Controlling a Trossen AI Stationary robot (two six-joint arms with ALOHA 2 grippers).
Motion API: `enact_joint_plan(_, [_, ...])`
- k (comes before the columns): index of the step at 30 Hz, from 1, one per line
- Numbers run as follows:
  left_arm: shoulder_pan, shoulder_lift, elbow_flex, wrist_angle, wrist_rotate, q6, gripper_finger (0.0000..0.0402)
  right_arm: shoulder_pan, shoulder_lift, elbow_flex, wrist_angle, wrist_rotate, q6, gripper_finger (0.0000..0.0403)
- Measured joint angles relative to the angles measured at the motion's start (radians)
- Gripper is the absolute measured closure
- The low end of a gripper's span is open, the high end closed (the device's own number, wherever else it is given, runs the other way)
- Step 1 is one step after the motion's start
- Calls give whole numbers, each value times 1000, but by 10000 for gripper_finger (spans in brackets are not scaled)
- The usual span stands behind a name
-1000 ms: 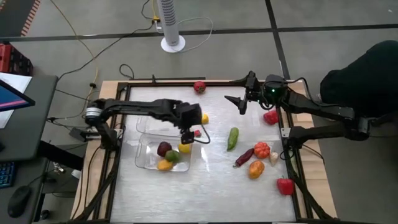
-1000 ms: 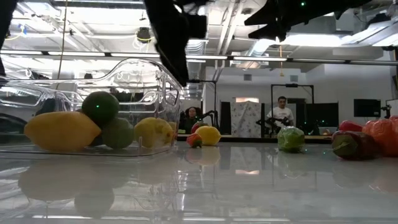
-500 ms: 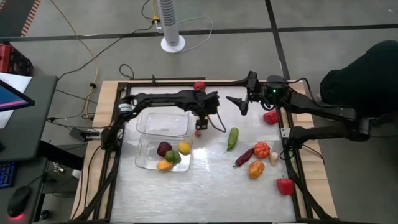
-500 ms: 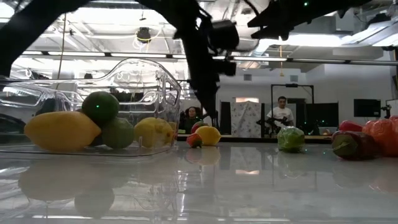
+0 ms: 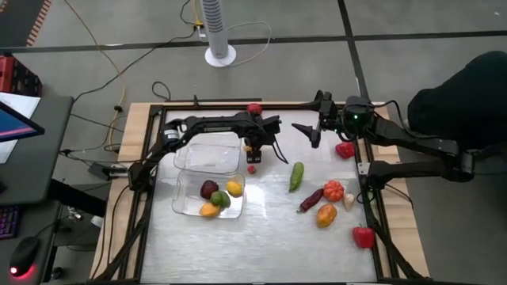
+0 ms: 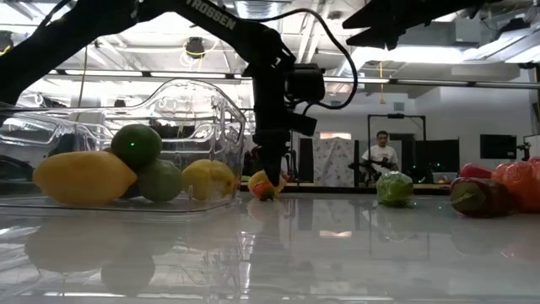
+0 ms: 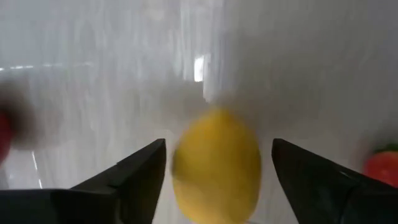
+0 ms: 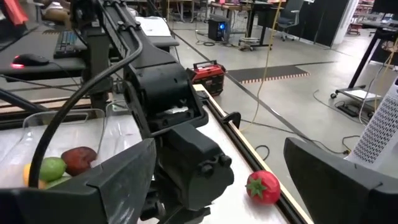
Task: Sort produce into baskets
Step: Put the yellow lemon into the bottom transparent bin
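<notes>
The arms (image 5: pixel 214 125) are black; the table (image 5: pixel 261 237) is a pale, glossy grey-white inside a light wooden frame (image 5: pixel 139 127); both baskets (image 5: pixel 207 158) are clear.

In the near basket (image 5: pixel 184 204) lie a dark purple piece (image 5: pixel 208 189), a green one (image 5: pixel 221 199), a yellow one (image 5: pixel 234 188) and a yellow-orange one (image 5: pixel 209 210); a yellow lemon (image 7: pixel 216 165) sits between the left fingers (image 7: pixel 134 180); a small red piece (image 5: pixel 252 168) lies beside it; a red strawberry (image 8: pixel 263 187) with a green top sits at the far edge.

To the right are a green cucumber (image 5: pixel 296 176), a dark red chilli (image 5: pixel 311 199), an orange-red pumpkin (image 5: pixel 333 190), an orange piece (image 5: pixel 326 215), a whitish one (image 5: pixel 349 202) and two red peppers (image 5: pixel 364 236).
</notes>
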State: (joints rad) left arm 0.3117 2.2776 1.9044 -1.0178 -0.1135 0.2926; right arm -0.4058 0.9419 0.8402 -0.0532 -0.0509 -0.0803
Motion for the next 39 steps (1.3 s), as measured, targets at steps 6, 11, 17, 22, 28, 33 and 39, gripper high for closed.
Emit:
enact_joint_plan(6, [-3, -4, -1, -52, -13, -2, 199, 1, 1, 0, 0, 0, 1, 24])
enact_joint_plan(11, [-2, -4, -1, -47, -10, -7, 242, 1, 1, 0, 1, 0, 1, 24])
enact_joint_plan(17, [-4, -18, 76, -77, 62, -1, 244, 1, 1, 0, 1, 0, 1, 24])
enact_joint_plan(22, [-12, -146, 118, -84, 264, -35, 243, 0, 0, 0, -4, 0, 1, 24])
enact_joint_plan(28, [-84, -345, -18, -128, 615, -40, 242, -1, -1, 0, -34, 8, -7, 24])
enact_joint_plan(33, [-191, -503, -226, -99, 495, -178, 241, -2, -2, 0, -30, 9, -6, 24])
enact_joint_plan(39, [-310, -632, -487, -69, 190, -364, 197, -2, 14, 0, -22, 10, 9, 24])
